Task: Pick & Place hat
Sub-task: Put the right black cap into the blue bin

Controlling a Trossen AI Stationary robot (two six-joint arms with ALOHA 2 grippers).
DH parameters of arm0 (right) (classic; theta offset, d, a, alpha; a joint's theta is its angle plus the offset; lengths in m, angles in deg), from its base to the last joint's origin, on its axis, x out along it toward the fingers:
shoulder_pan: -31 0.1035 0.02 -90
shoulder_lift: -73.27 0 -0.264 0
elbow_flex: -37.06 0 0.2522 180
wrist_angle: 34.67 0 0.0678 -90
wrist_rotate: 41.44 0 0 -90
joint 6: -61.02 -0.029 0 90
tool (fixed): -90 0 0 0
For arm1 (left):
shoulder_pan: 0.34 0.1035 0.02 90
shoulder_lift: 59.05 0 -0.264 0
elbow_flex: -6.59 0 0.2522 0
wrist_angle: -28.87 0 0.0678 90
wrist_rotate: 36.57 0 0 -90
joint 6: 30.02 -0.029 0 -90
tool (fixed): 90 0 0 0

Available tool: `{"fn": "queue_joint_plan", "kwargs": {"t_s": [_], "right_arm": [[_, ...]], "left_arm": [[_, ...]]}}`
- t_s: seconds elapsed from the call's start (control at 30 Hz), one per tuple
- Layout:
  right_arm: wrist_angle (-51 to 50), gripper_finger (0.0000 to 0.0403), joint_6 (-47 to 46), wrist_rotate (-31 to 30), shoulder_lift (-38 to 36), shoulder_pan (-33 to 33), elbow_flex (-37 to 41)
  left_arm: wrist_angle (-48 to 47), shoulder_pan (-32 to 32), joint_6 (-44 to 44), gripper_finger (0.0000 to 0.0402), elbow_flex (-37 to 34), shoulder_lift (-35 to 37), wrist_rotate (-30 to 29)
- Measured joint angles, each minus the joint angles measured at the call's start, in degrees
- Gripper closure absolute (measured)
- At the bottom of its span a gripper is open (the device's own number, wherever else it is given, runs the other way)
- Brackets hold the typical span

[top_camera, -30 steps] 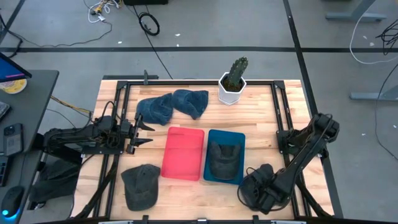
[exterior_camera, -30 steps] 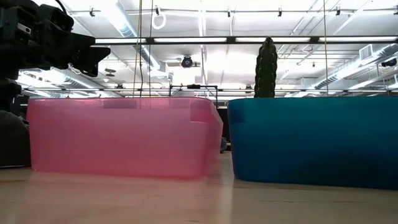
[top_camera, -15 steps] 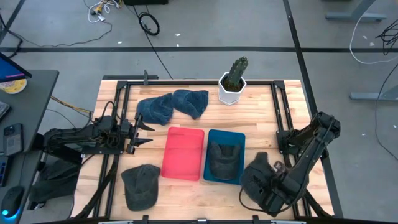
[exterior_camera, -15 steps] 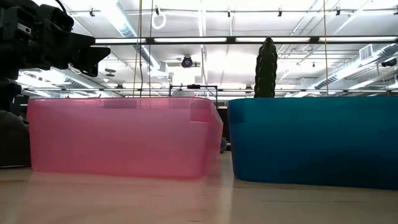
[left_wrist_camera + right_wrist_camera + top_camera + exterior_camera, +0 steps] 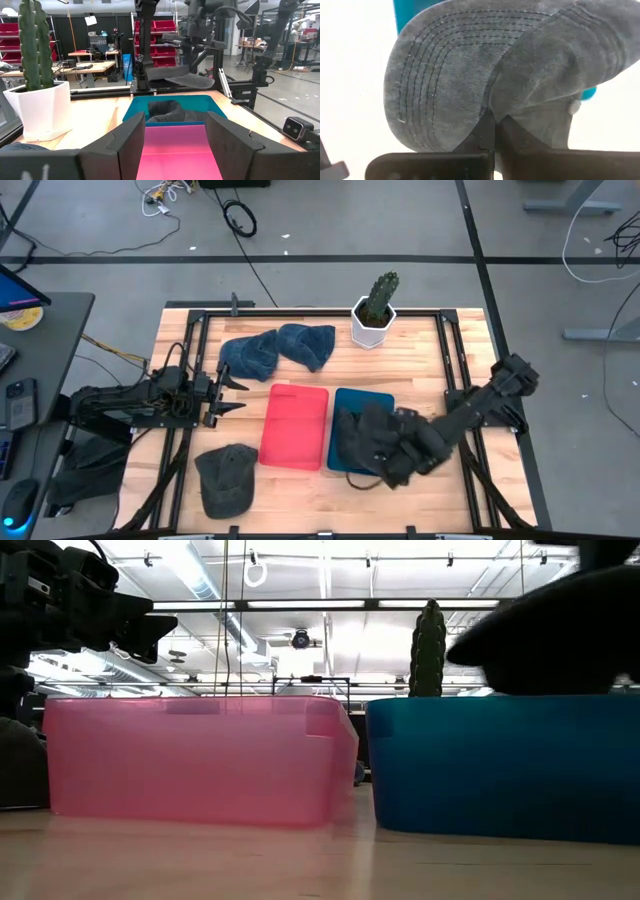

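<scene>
Overhead: straight down on the whole table [image 5: 470, 350] and both arms. Low: at tabletop height, close against the pink bin [image 5: 195, 760] and blue bin [image 5: 505, 765], facing the room. Left wrist: level across both bins toward the right arm. Right wrist: pressed close against a grey cap [image 5: 485, 75].

Wood table [image 5: 420, 350]: 2 bins, cactus pot, 3 caps.

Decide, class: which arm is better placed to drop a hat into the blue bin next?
The right. Its gripper is already shut on a grey hat held over the blue bin, while the left gripper waits open beside the pink bin.
</scene>
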Motion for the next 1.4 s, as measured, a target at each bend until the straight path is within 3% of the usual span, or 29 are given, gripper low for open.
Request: {"fn": "queue_joint_plan", "kwargs": {"t_s": [0.13,0.27,0.6,0.93,1.4], "right_arm": [[4.4,0.0403,9.58,-0.06,0.0,-4.81,0.0],[6.27,0.0403,13.29,0.71,0.0,-7.86,0.0],[12.75,0.0403,24.04,1.6,0.0,-9.0,0.0],[14.89,0.0403,23.69,4.12,0.04,-9.46,6.45],[33.44,0.0403,24.76,14.42,-0.12,-15.44,22.2]], "left_arm": [[0.01,0.0,0.01,0.019,-0.01,0.0,0.0],[0.01,-0.01,0.0,0.019,-0.01,0.0,0.0],[0.01,-0.01,0.02,0.019,0.01,0.0,0.0],[0.01,0.0,0.02,0.019,0.0,0.0,0.0],[0.01,0.01,0.01,0.019,0.0,0.02,0.0]]}}
